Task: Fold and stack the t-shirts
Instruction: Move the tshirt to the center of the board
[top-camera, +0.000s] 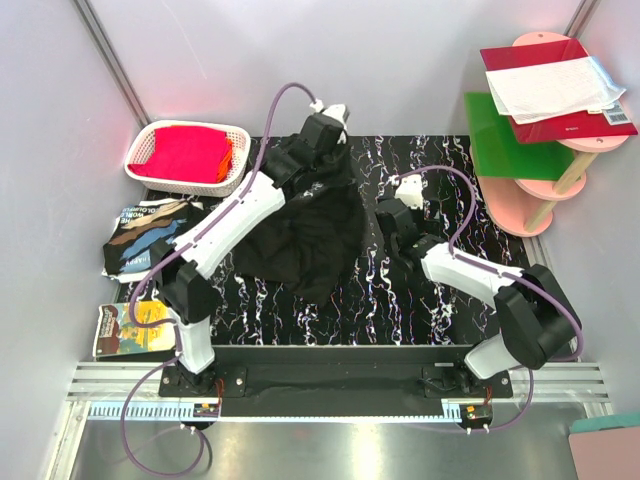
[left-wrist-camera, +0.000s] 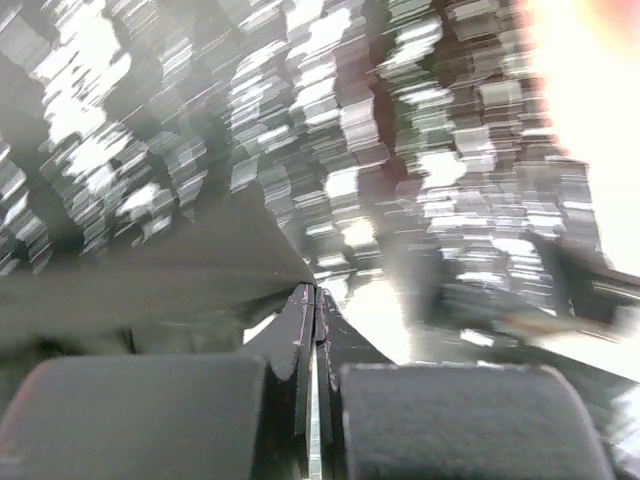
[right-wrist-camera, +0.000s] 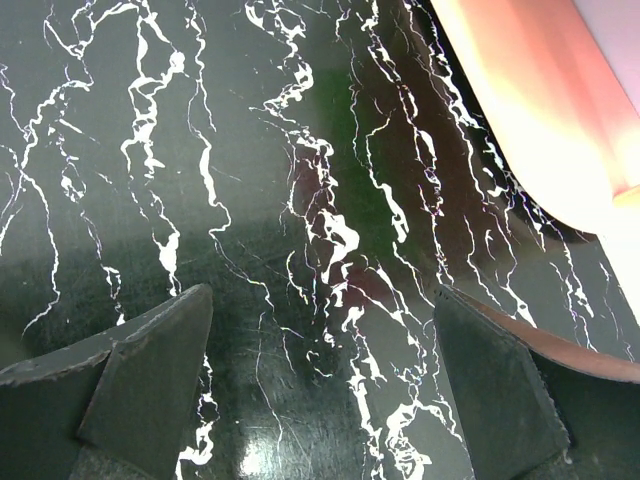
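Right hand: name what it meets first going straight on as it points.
Probably the bare marbled mat: the open right hand points down at it, nothing between. The pink stand foot lies off to one side.
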